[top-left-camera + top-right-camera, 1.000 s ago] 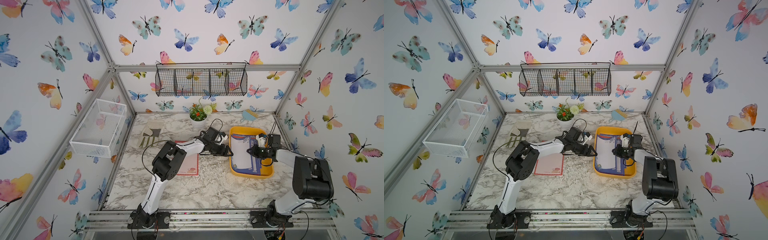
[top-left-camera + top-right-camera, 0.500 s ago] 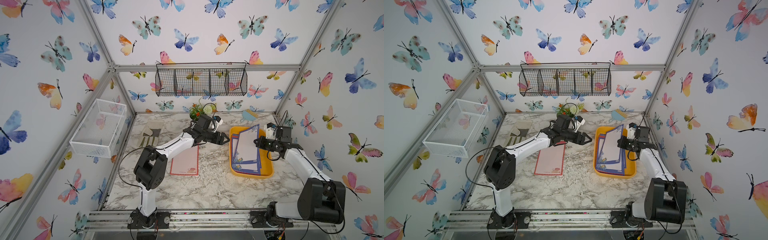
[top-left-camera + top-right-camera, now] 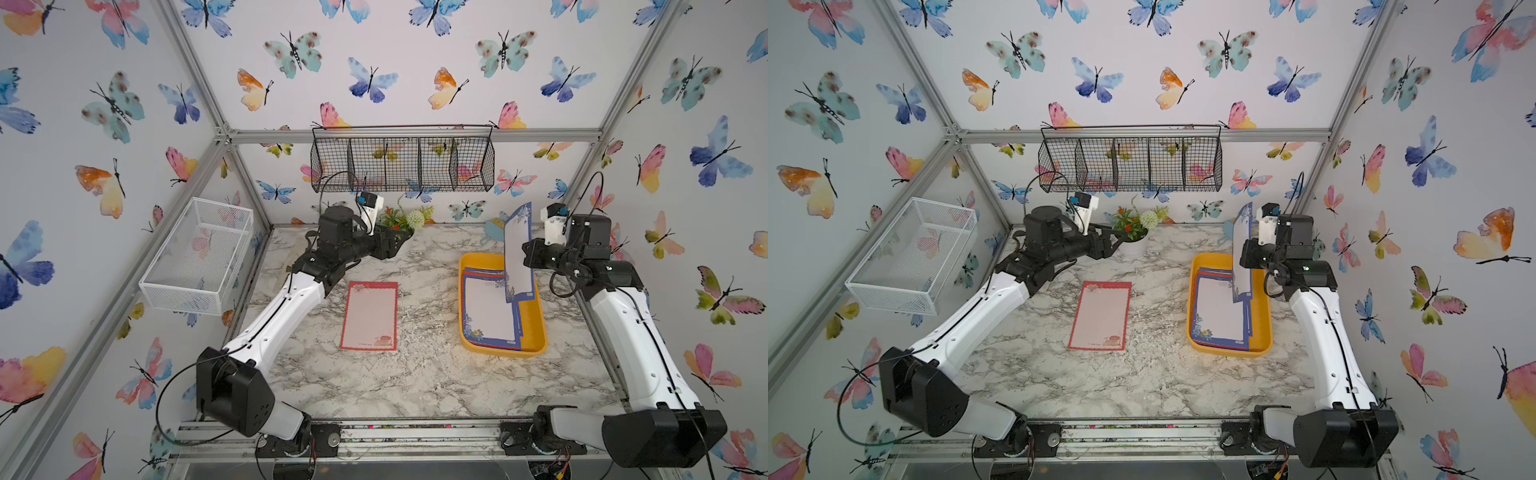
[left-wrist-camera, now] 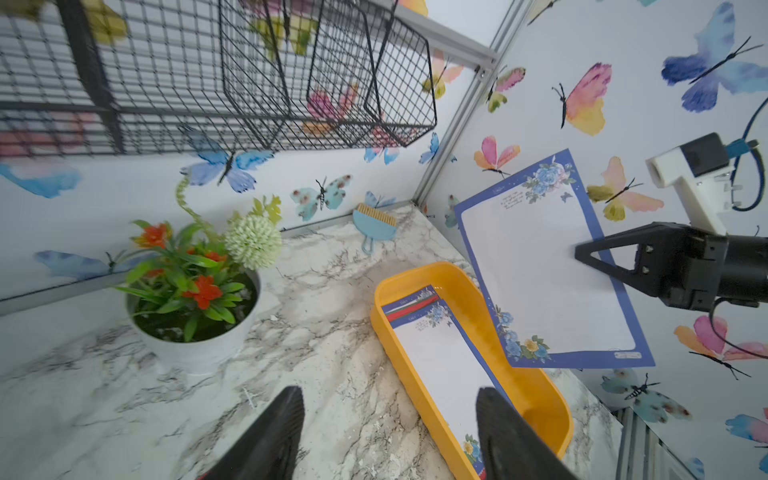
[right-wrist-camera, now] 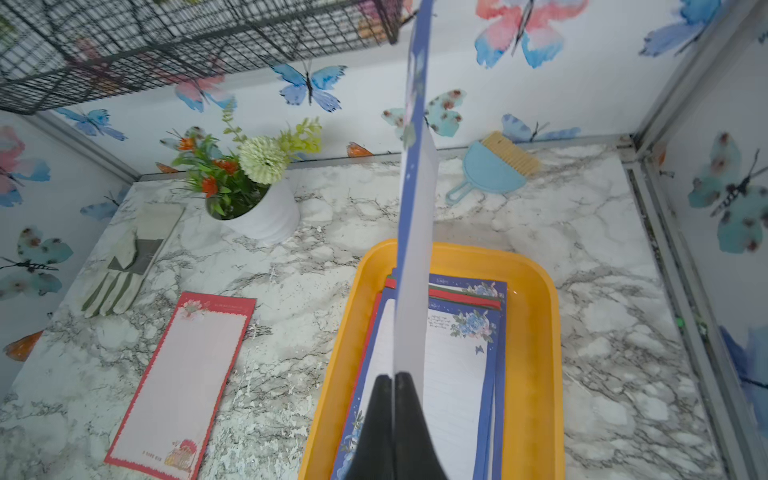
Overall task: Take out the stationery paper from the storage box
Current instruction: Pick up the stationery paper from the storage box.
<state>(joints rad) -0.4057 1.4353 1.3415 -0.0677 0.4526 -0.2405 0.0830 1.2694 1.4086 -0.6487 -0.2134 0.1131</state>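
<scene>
Since a second ago the right arm (image 3: 615, 303) has risen from the storage box (image 3: 534, 330), carrying one blue-bordered sheet (image 3: 517, 253) of the stationery paper nearly upright above it; the left arm (image 3: 282, 307) has swung back toward the flower pot (image 3: 1133, 247). The right jaws are clamped flat on the sheet's long edge; the left jaws stand apart with nothing between them; the remaining stack (image 3: 488, 311) lies in the box, and a red-bordered sheet (image 3: 369, 316) lies flat on the counter (image 3: 415, 382), well apart from the box.

The risk, I judge, is the thin edge-hold: the sheet could slip out, or flop and catch the box wall on the way across; a handover could crumple it if the left jaws close off-centre.

The left wrist view shows the sheet's whole printed face, hanging clear of the box; the right wrist view shows it only edge-on, yet alone shows a glove (image 5: 124, 266) beside the pot.
</scene>
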